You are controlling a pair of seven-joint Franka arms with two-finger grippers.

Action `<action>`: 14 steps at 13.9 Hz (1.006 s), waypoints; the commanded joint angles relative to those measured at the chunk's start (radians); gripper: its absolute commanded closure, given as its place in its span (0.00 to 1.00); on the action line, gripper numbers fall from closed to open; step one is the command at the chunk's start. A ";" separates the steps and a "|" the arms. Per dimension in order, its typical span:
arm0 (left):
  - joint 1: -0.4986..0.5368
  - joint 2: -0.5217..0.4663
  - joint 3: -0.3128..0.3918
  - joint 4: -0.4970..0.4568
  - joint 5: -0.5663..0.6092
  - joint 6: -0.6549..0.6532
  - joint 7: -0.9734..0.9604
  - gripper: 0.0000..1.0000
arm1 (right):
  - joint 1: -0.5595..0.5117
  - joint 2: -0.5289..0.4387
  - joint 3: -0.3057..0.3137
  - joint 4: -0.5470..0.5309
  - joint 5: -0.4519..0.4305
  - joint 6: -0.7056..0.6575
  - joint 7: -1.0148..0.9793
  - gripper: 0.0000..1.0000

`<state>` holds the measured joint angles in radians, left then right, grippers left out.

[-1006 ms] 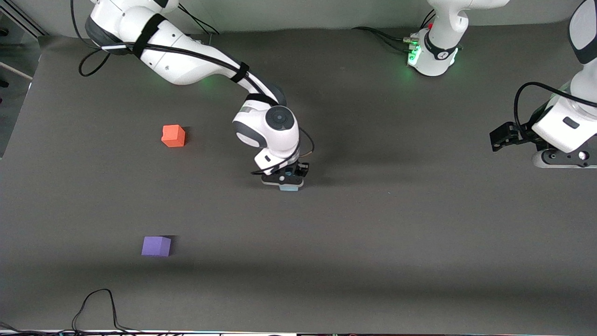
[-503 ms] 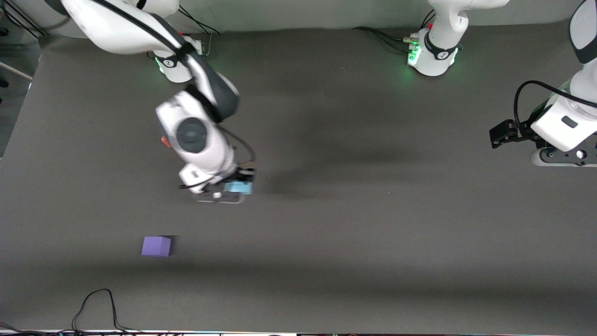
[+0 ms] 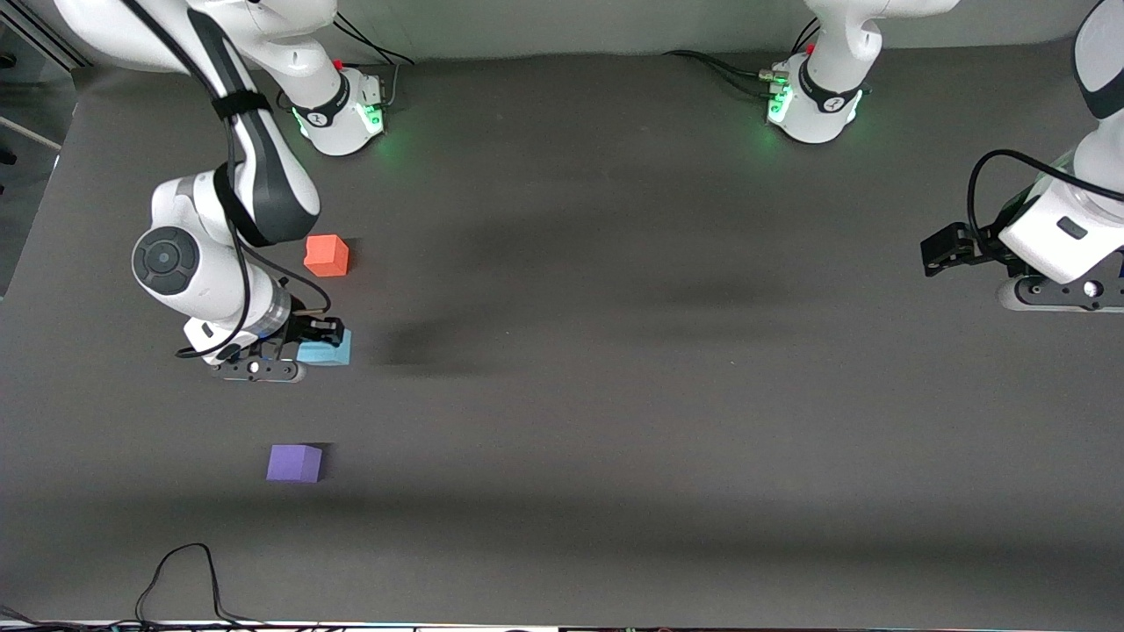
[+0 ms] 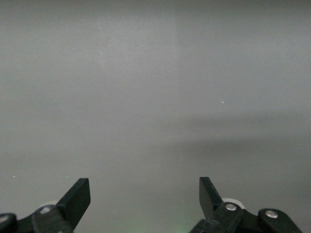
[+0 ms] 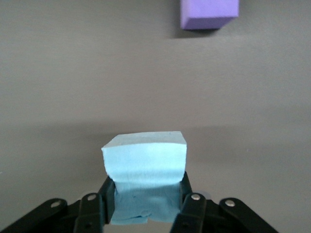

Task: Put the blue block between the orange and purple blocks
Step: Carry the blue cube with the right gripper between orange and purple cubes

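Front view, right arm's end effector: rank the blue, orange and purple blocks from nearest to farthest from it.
1. blue block: clamped in the right end effector, between the other two blocks.
2. orange block: on the table, farther from the front camera.
3. purple block: on the table, nearer to the front camera; slightly farther off than the orange one.

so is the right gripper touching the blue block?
Touching. The right wrist view shows the right gripper with its jaws pinching the blue block from both sides, no gap.
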<state>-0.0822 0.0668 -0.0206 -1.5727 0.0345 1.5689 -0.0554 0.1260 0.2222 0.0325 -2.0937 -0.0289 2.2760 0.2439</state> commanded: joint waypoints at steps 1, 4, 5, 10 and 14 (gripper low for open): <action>-0.013 -0.016 0.011 -0.003 -0.030 -0.013 0.017 0.00 | 0.010 0.037 -0.036 -0.121 0.026 0.189 -0.083 0.70; -0.013 -0.016 0.011 -0.003 -0.030 -0.021 0.016 0.00 | 0.009 0.066 -0.078 -0.123 0.027 0.206 -0.147 0.70; -0.013 -0.016 0.011 -0.003 -0.030 -0.029 0.014 0.00 | 0.009 0.077 -0.083 -0.129 0.026 0.230 -0.147 0.70; -0.016 -0.012 0.010 -0.006 -0.031 -0.047 0.002 0.00 | 0.010 0.082 -0.091 -0.172 0.026 0.284 -0.150 0.65; -0.021 -0.010 0.010 -0.004 -0.031 -0.041 -0.001 0.00 | 0.010 0.085 -0.098 -0.172 0.026 0.295 -0.152 0.59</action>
<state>-0.0854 0.0669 -0.0208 -1.5735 0.0139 1.5395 -0.0553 0.1266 0.3121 -0.0548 -2.2549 -0.0288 2.5505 0.1285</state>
